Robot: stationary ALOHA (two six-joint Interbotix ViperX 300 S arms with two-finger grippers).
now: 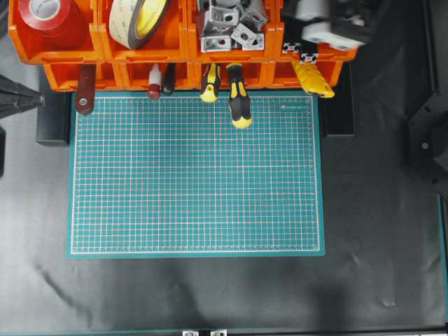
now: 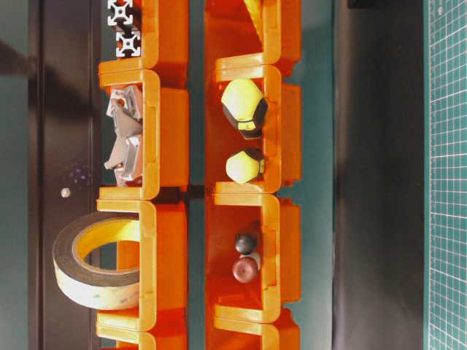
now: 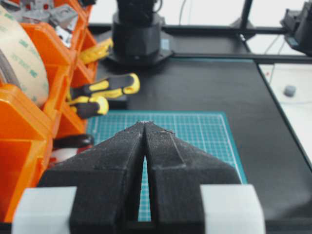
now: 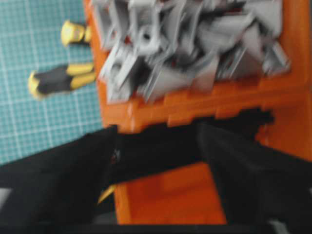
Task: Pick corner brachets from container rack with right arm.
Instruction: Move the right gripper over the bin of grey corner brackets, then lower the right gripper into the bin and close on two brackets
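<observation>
Approaching bracket bin, nothing held.
Right gripper (image 4: pixel 156 161) spread wide, empty, just beside the corner brachets (image 4: pixel 185 53) heaped in the container rack (image 4: pixel 195 112); risk: fingers strike the bin wall, or snag tangled pieces.

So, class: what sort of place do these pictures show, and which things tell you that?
Probably a workshop bench: orange container rack holding corner brachets, tape and screwdrivers, beside a green cutting mat.

Left claw (image 3: pixel 145 127) shut; right claw (image 4: pixel 156 146) seemingly wide open, though blurred.
</observation>
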